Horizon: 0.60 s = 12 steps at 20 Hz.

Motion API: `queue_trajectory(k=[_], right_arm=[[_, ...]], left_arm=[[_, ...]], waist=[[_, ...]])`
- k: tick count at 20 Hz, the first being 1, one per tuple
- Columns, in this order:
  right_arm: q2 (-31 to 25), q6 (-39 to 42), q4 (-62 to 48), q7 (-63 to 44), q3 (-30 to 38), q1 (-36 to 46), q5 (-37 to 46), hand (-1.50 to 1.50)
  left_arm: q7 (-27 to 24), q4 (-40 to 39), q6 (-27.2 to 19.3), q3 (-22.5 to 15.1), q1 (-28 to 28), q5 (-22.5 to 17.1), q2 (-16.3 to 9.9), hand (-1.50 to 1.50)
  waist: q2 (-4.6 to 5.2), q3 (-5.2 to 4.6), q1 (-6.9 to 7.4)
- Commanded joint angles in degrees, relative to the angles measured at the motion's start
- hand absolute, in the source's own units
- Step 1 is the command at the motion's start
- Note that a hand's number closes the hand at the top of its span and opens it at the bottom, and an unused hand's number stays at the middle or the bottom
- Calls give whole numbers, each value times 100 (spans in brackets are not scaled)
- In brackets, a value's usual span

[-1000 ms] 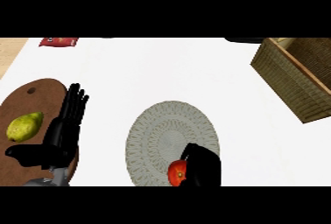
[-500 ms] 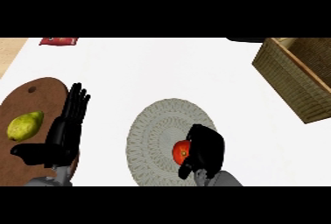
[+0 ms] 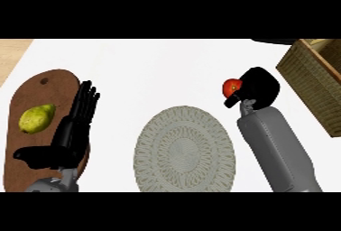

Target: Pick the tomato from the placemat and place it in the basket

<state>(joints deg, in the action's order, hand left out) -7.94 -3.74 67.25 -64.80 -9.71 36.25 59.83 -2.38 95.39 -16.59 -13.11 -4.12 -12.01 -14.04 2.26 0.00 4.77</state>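
Note:
My right hand [image 3: 258, 88] is curled round the red tomato [image 3: 231, 85], whose left side shows past the fingers. It hangs over the white counter, up and to the right of the round grey placemat [image 3: 184, 149] and left of the wicker basket [image 3: 313, 76] at the right edge. My left hand [image 3: 70, 131] rests open at the left, fingers straight, lying over the edge of the wooden board.
A brown wooden cutting board [image 3: 26, 149] lies at the left with a yellow-green pear [image 3: 36, 118] on it. White counter stretches between the placemat and the basket.
The right hand has lifted the tomato off the placemat and carried it up and to the right, toward the basket. The left hand has stayed where it was.

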Motion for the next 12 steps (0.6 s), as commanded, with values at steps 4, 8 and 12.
queue_trajectory(k=[4,8,12], right_arm=[[-274,-1113,-937,-586,1098,1784,594,150],[-359,-1492,-1337,-549,1304,2636,1138,150],[-195,-1653,-1842,-774,1458,3453,1655,150]], left_arm=[[108,-68,-3,-150,-207,105,75,0],[27,-112,64,-14,-248,12,53,0],[121,-183,-14,-126,-189,113,121,0]], waist=[[-1,6,184],[-15,-11,226],[-69,-14,134]])
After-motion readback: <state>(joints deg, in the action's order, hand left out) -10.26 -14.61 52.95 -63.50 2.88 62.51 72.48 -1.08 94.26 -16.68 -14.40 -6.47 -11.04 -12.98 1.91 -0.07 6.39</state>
